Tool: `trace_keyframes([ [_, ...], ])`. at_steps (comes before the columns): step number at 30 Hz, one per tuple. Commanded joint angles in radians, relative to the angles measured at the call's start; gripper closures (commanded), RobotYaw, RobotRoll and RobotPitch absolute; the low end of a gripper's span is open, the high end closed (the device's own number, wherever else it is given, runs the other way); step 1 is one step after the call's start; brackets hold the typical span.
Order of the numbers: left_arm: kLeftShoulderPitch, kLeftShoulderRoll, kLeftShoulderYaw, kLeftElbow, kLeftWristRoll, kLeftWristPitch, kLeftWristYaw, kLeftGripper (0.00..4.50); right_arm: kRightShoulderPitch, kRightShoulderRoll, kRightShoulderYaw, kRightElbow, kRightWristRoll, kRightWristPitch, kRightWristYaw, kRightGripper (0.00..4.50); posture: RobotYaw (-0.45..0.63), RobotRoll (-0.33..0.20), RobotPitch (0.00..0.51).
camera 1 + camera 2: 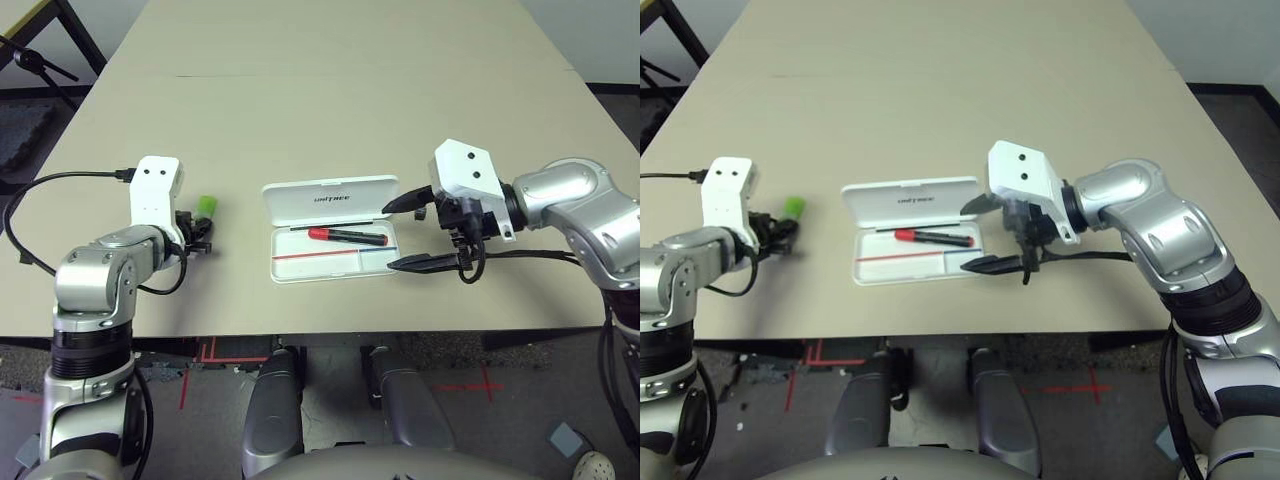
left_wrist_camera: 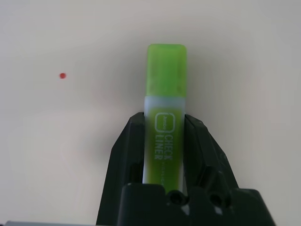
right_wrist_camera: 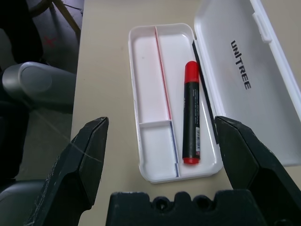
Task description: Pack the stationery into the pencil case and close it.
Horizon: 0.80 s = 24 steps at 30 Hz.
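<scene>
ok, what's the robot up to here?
The left pincer has closed on a lime-green highlighter with white lettering at the table. The red-and-black marker pen lies in the open white plastic pencil case, and the right pincer is open beside it. The case isn't closed yet.

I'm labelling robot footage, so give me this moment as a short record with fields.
case: flat white plastic pencil case, lid open
in case: red-and-black marker pen, in the long compartment beside the lid
left gripper: jaws closed on the sides of a lime-green highlighter with white lettering, left of the case
right gripper: jaws wide apart, at the case's right end, holding nothing
loose item: small dark block, on the table right of the case
left to do: highlighter and block in, lid shut
</scene>
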Motion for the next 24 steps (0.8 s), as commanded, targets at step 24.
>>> trace_keyframes([
  [24, 0.168, 0.301, -0.034, -0.318, -0.281, -0.427, -0.618, 3.42, -0.016, -0.031, 0.018, 0.065, -0.016, -0.018, 0.042, 0.00, 0.04, 0.000, 0.199],
])
